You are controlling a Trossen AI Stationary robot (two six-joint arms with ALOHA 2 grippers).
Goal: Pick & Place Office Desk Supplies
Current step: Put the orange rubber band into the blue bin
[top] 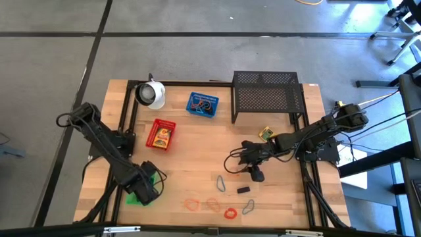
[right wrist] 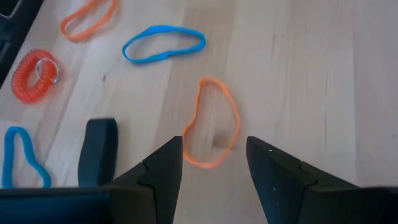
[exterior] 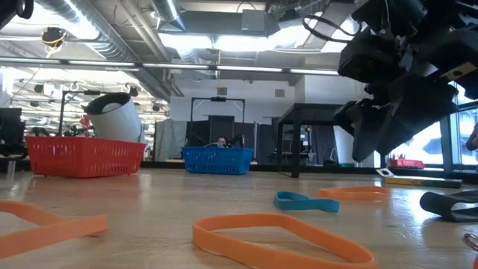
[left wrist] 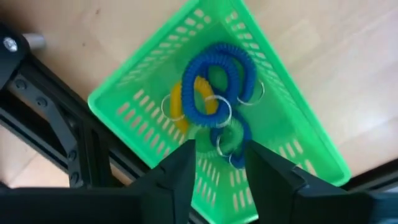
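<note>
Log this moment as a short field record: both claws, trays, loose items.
left claw: open, above the green tray
green tray contents: blue coil keyring, yellow coil, green coil
right claw: open, above an orange band loop on the table
red tray: left side of the table
blue tray: beside the black mesh rack
loose items: blue band loop, red coil, black band

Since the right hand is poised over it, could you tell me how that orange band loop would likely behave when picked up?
The orange band loop lies flat in an uneven oval, so it is probably floppy and would sag. It looks thin and light, so the open right hand may struggle to catch it.
</note>
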